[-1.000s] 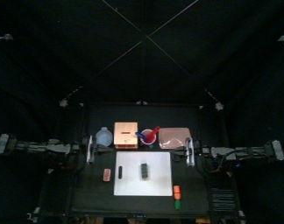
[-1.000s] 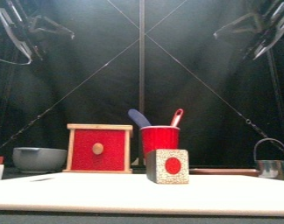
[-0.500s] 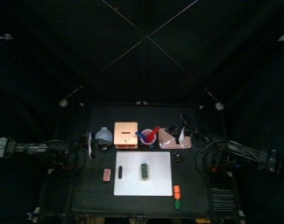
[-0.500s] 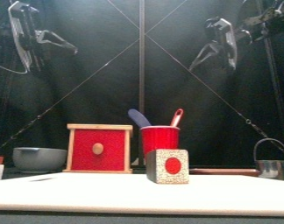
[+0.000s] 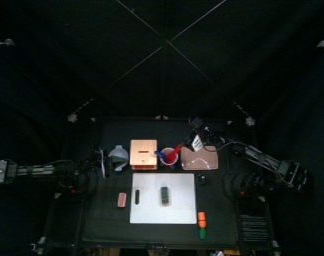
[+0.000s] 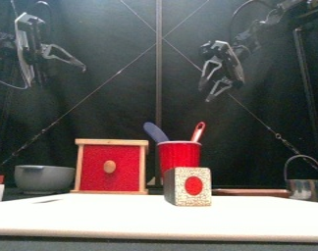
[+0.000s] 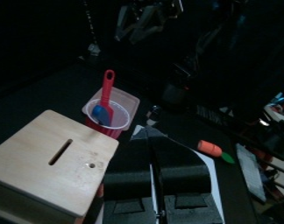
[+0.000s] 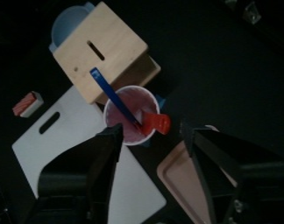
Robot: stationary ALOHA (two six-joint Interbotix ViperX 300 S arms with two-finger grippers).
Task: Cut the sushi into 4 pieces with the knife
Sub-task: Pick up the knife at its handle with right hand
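Presently, the right gripper (image 8: 154, 138) hangs high over the red cup (image 5: 168, 155). Its jaws are spread wide and empty, and its wrist view shows the cup framed between them. The blue knife (image 6: 155, 131) and the red knife (image 6: 197, 131) stand in that cup with their handles leaning apart. The sushi roll (image 5: 166, 193) lies uncut on the white cutting board (image 5: 185, 200), in front of the cup and well apart from both grippers. The left gripper (image 5: 103, 162) is held high at the left side; its jaws are pressed together.

Risks noted:
1. Two handles share one cup. A descent centred on the cup rather than on one handle could catch both handles, or catch the rim and tip the cup.
2. The wooden box (image 5: 143, 154) stands just beside the cup, and the pink tray (image 5: 202, 160) lies on its other side. A widely spread jaw may strike either.
3. A handle pinched off-axis could swing in the grip and leave the blade askew.
4. Nothing restrains the roll. In my judgement it could slide under the blade.
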